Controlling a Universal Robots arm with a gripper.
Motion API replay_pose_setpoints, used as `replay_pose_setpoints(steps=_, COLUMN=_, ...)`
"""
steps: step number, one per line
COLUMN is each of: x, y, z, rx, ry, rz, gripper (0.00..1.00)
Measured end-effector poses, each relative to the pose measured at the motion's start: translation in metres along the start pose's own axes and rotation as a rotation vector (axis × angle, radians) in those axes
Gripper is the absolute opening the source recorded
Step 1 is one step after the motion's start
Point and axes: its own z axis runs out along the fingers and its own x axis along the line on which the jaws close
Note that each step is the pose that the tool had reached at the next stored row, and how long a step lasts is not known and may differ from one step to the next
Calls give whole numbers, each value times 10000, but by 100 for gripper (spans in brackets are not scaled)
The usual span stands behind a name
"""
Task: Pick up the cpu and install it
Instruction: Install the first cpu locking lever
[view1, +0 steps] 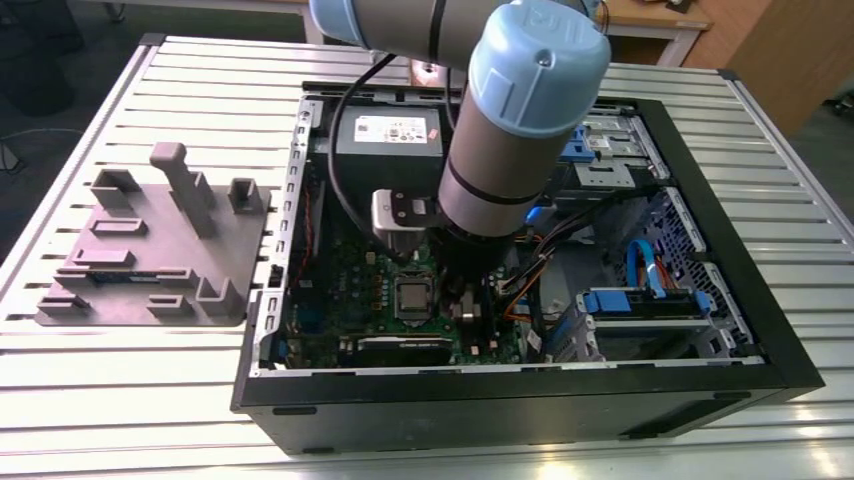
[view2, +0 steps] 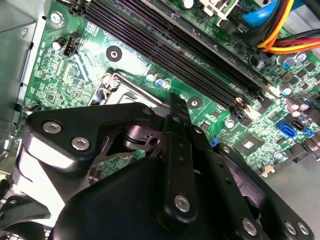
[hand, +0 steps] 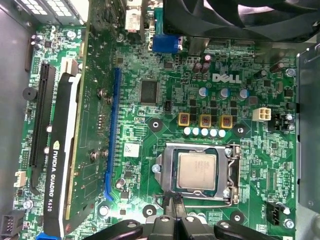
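The cpu (hand: 197, 171), a small square chip with a silver-grey metal top, lies flat in the metal-framed socket (hand: 231, 172) on the green motherboard (hand: 165, 65). In the exterior view the cpu (view1: 414, 296) sits in the middle of the board inside the open computer case (view1: 747, 300), just beside the arm's wrist (view1: 467, 215). My gripper (hand: 173, 201) hangs over the board with its black fingertips pressed together just outside the socket's edge, holding nothing. In the second wrist view the gripper (view2: 173, 98) and its black linkage cover most of the socket.
A graphics card (hand: 60, 165) stands in a slot beside the socket. Dark memory slots (view2: 190, 55) and a bundle of coloured cables (view2: 280, 30) run nearby. A fan (hand: 240, 15), a power supply (view1: 387, 130) and blue drive bays (view1: 641, 305) crowd the case. A grey fixture plate (view1: 147, 250) lies at the exterior view's left.
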Motion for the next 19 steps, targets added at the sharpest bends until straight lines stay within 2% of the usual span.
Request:
replay_pose_setpoints(steps=10, x=12, y=-5, z=64, rx=1, ry=5, rz=-49, gripper=10)
replay_pose_setpoints(steps=19, x=12, y=-7, z=75, rx=0, ry=5, rz=-55, gripper=10)
